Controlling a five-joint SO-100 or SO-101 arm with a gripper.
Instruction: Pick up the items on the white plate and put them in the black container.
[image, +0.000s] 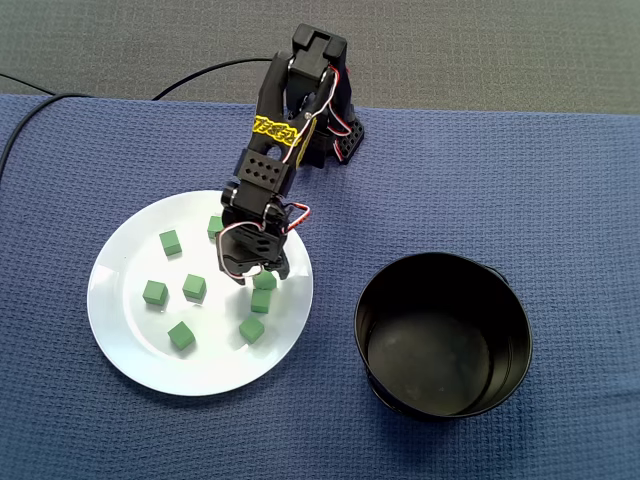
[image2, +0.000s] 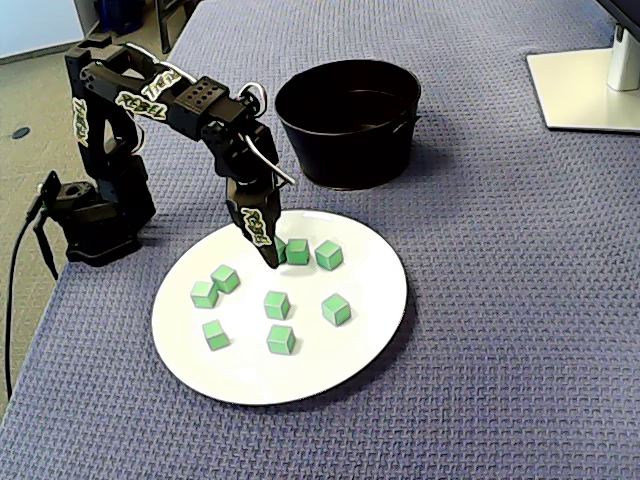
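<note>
Blue cloth (image: 520, 160) bears one white plate (image: 125, 335), nine green cubes (image: 194, 287).

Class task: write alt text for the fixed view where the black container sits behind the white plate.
A black robot arm points its end effector down among nine green cubes on a white plate. A black container stands behind the plate, on blue cloth.

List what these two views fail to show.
1. Whether the hand is open or shut: fingertips masked by its own body, or edge-on, in both fixed views.
2. Whether it touches the nearest green cube: same cause.
3. A second green cube: half covered by the arm in a fixed view.
4. The black container floor: behind its wall in a fixed view.
</note>
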